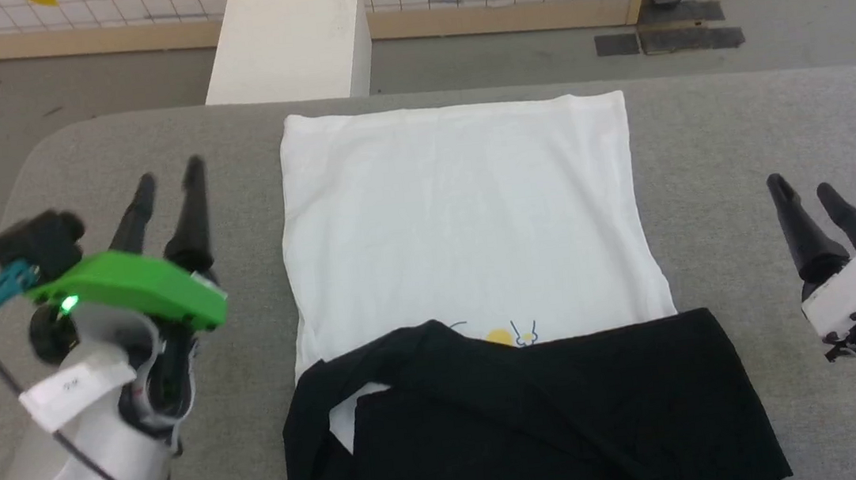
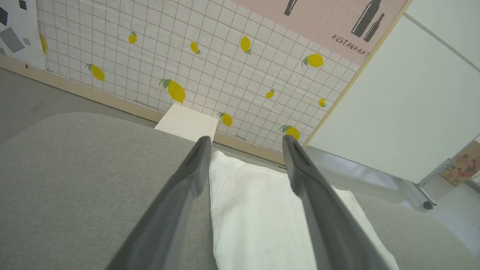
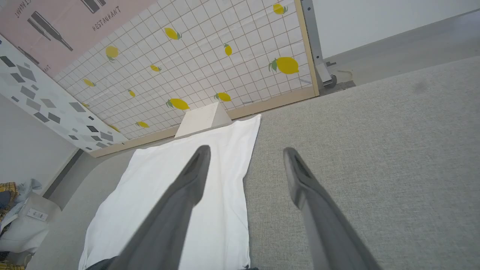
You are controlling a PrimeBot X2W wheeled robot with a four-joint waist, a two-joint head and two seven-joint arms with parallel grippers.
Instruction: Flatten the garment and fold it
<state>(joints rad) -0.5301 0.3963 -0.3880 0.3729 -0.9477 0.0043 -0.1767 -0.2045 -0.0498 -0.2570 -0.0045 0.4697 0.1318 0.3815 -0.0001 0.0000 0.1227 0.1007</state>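
Both sleeves (image 1: 572, 400) lie folded over the near end of the garment (image 1: 458, 221), its white body smooth, flat at mid table (image 1: 744, 143). I see L gripper (image 1: 169, 172) and R gripper (image 1: 800, 186) off either side, fingers apart, nothing held.

The soft white, black-sleeved T-shirt (image 1: 462, 220) lies on the grey padded table (image 1: 744, 143), between the left gripper (image 1: 169, 172) and the right gripper (image 1: 800, 186); a white box (image 1: 288, 40) stands behind the table.

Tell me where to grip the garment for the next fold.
Probably the two far hem corners of the garment, left gripper from its left edge, right gripper from its right: sleeves already lie folded in, leaving a flat rectangle.
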